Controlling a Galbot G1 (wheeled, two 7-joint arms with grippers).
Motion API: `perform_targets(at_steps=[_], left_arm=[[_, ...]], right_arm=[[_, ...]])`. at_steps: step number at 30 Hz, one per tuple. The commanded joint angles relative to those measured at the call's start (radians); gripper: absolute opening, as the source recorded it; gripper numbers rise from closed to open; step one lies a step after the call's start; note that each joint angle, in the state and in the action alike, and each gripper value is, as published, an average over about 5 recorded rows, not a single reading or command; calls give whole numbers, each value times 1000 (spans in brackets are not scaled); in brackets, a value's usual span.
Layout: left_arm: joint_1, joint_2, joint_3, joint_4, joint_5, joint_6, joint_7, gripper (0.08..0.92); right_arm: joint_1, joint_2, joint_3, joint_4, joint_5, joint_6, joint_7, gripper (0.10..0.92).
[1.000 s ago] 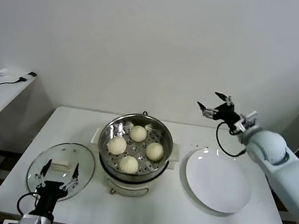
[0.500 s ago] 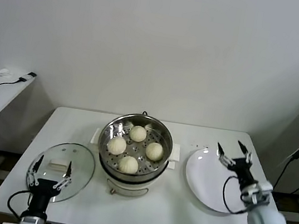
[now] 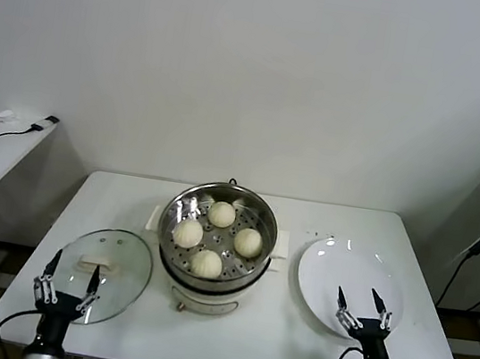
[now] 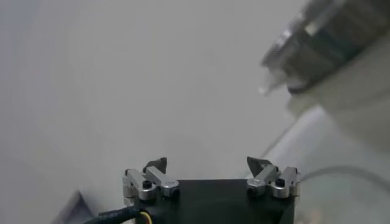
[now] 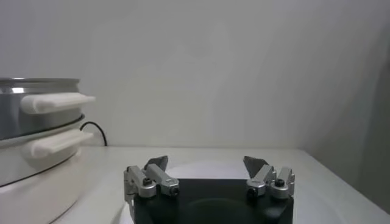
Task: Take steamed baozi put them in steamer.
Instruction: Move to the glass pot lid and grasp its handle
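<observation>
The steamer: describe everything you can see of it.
The steamer is a round, shiny steel pot on a cream-white base with side handles, standing upright at the middle of the table. Its lid is off. Four buns rest on its perforated tray. Neither gripper touches it.

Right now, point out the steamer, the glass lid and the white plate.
steamer (image 3: 264, 212): head view, on its steel rim at the right.
glass lid (image 3: 120, 284): head view, on bare glass near its right edge.
white plate (image 3: 344, 272): head view, on its bare middle.
</observation>
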Motion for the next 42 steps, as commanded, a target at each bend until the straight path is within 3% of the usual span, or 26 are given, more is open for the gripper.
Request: perform_targets(at_steps=[1, 8, 21, 39, 42], left_arm=[[-23, 68, -8, 166, 464, 87, -92, 823], [-110, 65, 3, 290, 568, 157, -82, 823], [-262, 57, 23, 391, 631, 191, -63, 823], [-341, 70, 62, 458, 604, 216, 2, 822], [-335, 74, 67, 452, 589, 219, 6, 781]], right_arm=[[-57, 85, 30, 25, -63, -22, 17, 823], [-50, 92, 31, 16, -75, -29, 26, 823], [-57, 102, 39, 16, -75, -34, 33, 823], [-69, 119, 29, 41, -98, -46, 32, 823], [-68, 121, 30, 43, -111, -45, 30, 823]])
